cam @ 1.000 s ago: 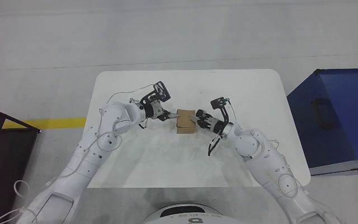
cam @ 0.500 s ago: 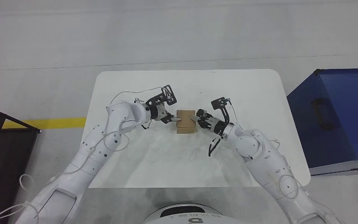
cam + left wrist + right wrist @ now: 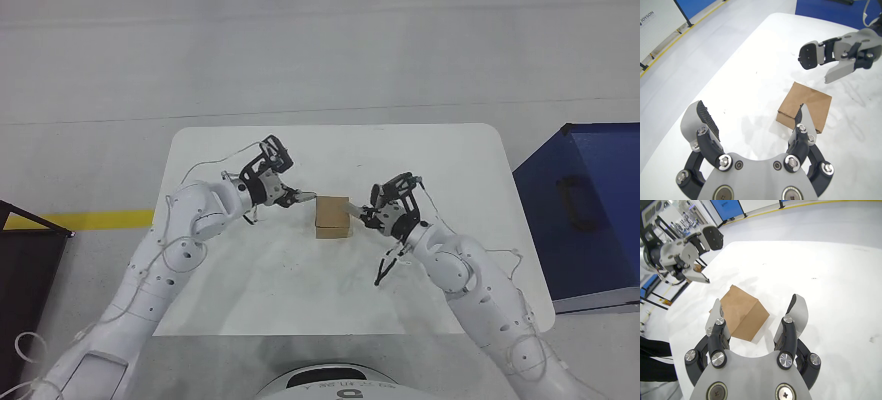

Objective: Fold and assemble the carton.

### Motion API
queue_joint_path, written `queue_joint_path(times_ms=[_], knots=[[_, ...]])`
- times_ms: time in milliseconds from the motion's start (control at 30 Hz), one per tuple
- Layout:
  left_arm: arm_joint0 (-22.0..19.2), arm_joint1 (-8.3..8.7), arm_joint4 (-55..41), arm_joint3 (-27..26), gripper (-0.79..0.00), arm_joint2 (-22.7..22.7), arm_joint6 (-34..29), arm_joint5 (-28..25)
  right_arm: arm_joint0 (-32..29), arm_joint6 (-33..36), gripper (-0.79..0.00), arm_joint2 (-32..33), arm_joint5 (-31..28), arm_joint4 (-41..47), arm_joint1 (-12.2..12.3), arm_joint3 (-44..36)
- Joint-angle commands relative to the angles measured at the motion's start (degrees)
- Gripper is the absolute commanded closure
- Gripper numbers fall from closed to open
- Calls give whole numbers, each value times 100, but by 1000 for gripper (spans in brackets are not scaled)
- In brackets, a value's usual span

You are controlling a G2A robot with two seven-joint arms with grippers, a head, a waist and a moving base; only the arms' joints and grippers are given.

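A small brown carton [image 3: 332, 216] stands closed on the white table [image 3: 450, 160], near its middle. My left gripper [image 3: 287, 196] hovers open just off the carton's left side, apart from it. In the left wrist view the carton [image 3: 806, 106] lies beyond my left gripper [image 3: 751, 111], one fingertip [image 3: 803, 111] overlapping its edge. My right gripper [image 3: 368, 214] is open close by the carton's right side. The right wrist view shows the carton [image 3: 742, 311] just ahead of my open right gripper [image 3: 757, 306], with nothing between the fingers.
A dark blue bin [image 3: 590, 215] stands on the floor right of the table. A black frame [image 3: 25, 255] and a yellow floor line [image 3: 100, 218] lie to the left. The table's front and back areas are bare white surface.
Both grippers have drawn back a little from the carton. The left arm's wrist swung up and left; the carton stays in place on the table.
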Motion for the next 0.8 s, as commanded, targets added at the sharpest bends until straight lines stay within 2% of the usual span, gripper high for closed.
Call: queue_joint_path(times_ms=[0, 200, 400, 567, 767], knots=[[138, 39, -128, -64, -785, -213, 106, 31, -62, -42, 0, -19, 18, -206, 4, -137], [691, 165, -382, -233, -785, -824, 298, 58, -16, -102, 0, -210, -95, -413, -20, -154], [1138, 248, -428, -404, -785, -1179, 366, 36, 216, 282, 0, -416, -179, -620, -45, 19], [1288, 264, -476, -493, -785, -1245, 398, 61, 348, 529, 0, -548, -175, -627, -71, 82], [1266, 260, -489, -471, -785, -1215, 432, 81, 333, 526, 0, -551, -143, -716, -71, -64]])
